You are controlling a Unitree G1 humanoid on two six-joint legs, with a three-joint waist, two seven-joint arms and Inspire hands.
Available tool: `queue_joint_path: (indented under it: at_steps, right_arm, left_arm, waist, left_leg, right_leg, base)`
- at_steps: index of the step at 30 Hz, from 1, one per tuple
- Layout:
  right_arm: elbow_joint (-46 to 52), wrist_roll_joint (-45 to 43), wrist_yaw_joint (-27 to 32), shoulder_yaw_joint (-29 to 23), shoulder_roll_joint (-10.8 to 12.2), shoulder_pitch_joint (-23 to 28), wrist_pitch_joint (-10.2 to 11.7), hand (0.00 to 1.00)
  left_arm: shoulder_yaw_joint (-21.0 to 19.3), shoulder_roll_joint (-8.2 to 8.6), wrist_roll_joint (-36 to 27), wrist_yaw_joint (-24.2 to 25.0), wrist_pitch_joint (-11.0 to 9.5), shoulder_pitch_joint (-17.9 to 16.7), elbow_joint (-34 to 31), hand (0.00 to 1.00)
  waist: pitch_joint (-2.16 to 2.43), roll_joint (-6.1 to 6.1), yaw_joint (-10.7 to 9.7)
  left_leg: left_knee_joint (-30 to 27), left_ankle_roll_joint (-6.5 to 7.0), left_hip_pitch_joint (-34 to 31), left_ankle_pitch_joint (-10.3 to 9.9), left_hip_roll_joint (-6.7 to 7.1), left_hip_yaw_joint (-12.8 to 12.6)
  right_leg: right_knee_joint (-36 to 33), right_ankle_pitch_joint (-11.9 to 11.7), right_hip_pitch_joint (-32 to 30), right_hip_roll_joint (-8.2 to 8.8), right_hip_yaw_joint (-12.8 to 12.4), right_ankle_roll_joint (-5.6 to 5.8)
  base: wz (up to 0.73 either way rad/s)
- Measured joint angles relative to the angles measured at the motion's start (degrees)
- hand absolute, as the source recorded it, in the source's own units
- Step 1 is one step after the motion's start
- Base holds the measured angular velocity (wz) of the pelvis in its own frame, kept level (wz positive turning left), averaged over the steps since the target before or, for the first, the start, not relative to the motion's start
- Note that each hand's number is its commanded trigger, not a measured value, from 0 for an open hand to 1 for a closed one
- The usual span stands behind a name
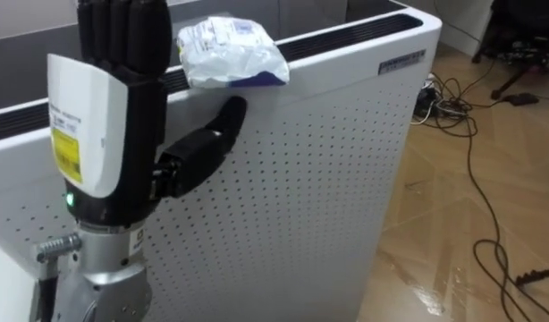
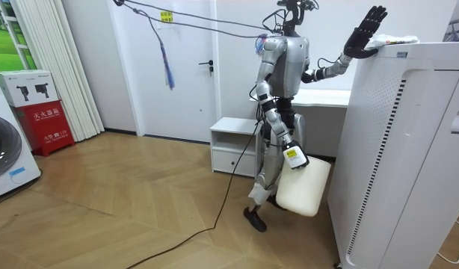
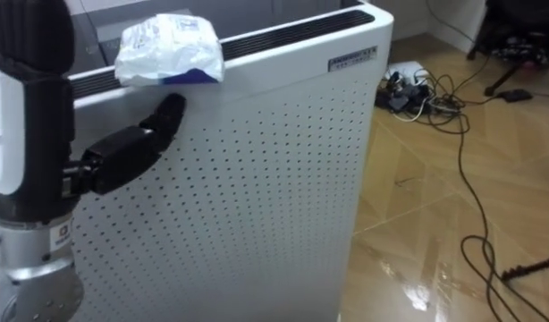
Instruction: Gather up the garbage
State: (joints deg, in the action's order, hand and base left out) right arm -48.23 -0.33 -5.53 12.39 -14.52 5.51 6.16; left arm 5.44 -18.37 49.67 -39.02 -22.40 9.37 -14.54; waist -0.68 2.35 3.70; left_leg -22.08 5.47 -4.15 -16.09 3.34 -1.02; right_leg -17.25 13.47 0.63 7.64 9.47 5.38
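Pale herringbone wood floor (image 2: 125, 202) ran through a white-walled room, where a closed white door (image 2: 191, 67) stood beside a low white cabinet (image 2: 233, 146). A tall white perforated appliance (image 1: 328, 170) stood in the foreground, with dark cables (image 1: 458, 103) tangled on the glossy boards beyond it. At the room view's left, long pale curtains (image 2: 61, 67) hung by a window (image 2: 1, 30), near 1 red box (image 2: 46, 123) and a washing machine (image 2: 5, 161).

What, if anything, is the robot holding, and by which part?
Left hand open beside the white packet, holding nothing. Right hand carries a cream bin by its upper edge.
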Motion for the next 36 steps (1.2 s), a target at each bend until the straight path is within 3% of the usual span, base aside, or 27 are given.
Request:
queue_joint_path:
  at_steps: [3,15,16,17,18,19,28,36]
  right_arm:
    - [0.00,0.00,-1.36,0.00,0.01,0.01,0.01,1.00]
    - [3.41,-0.01,-4.18,0.14,0.01,0.12,0.03,1.00]
    - [3.45,-0.01,-4.60,0.13,0.00,0.14,0.03,1.00]
    - [3.45,-0.01,-4.76,0.13,0.01,0.19,0.03,1.00]
    - [3.46,0.03,-5.08,0.12,0.00,0.18,0.02,1.00]
    - [3.46,0.04,-5.12,0.07,0.00,0.14,0.02,1.00]
    - [3.31,-0.03,-5.92,0.07,-0.14,0.75,-0.89,1.00]
    - [3.31,-0.12,-5.54,-0.02,-0.21,1.73,-1.44,1.00]
  left_arm:
    - [0.28,-1.17,-0.01,0.94,-0.03,-0.48,-0.15,0.00]
    - [1.47,-1.89,1.34,2.75,1.60,-1.22,-0.62,0.00]
    - [1.47,-1.90,2.21,2.91,1.96,-1.81,-0.62,0.18]
    - [1.47,-1.90,2.60,3.09,2.17,-2.15,-0.62,0.64]
    - [1.49,-1.99,3.33,3.38,2.60,-2.82,-0.67,0.71]
    - [1.57,-2.29,3.93,3.86,3.08,-3.03,-0.67,1.00]
    - [1.53,-2.69,3.90,7.29,5.37,-4.83,-0.69,1.00]
    - [0.90,-2.71,3.81,6.69,7.03,-5.16,-1.48,1.00]
  waist:
    - [0.16,-0.07,0.00]
    - [0.30,-0.39,-0.15]
    - [0.30,-0.40,-0.18]
    - [0.30,-0.41,-0.22]
    - [0.39,-0.37,-0.21]
    - [0.42,-0.37,-0.30]
    - [0.69,0.03,-0.33]
    - [0.99,0.48,-0.47]
  left_leg:
    - [1.20,-0.14,1.21,0.13,-0.04,0.26]
    - [2.75,-0.92,3.13,0.66,-0.36,1.50]
    - [2.89,-0.96,3.60,0.69,-0.45,1.44]
    - [2.92,-0.96,3.80,0.69,-0.49,1.44]
    - [2.94,-0.98,3.89,0.69,-0.59,1.44]
    - [3.03,-1.07,3.85,0.74,-0.65,1.44]
    - [4.45,-1.51,4.54,1.16,-0.89,1.33]
    - [6.42,-1.76,5.75,2.10,-0.85,1.19]
  right_leg:
    - [2.13,-0.71,1.71,-0.34,0.11,0.02]
    - [4.67,-1.44,4.45,-1.16,0.85,-0.27]
    - [4.69,-1.45,4.81,-1.22,0.84,-0.28]
    - [4.73,-1.45,5.02,-1.27,0.84,-0.29]
    - [4.86,-1.51,5.15,-1.37,0.84,-0.39]
    - [5.23,-1.65,5.19,-1.47,0.83,-0.61]
    - [5.64,-1.98,5.41,-1.75,0.66,-1.00]
    - [5.83,-2.02,5.49,-1.73,0.46,-1.06]
  base:
    - [0.03]
    - [0.05]
    - [0.00]
    - [0.00]
    - [0.00]
    - [0.00]
    - [-0.01]
    - [-0.01]
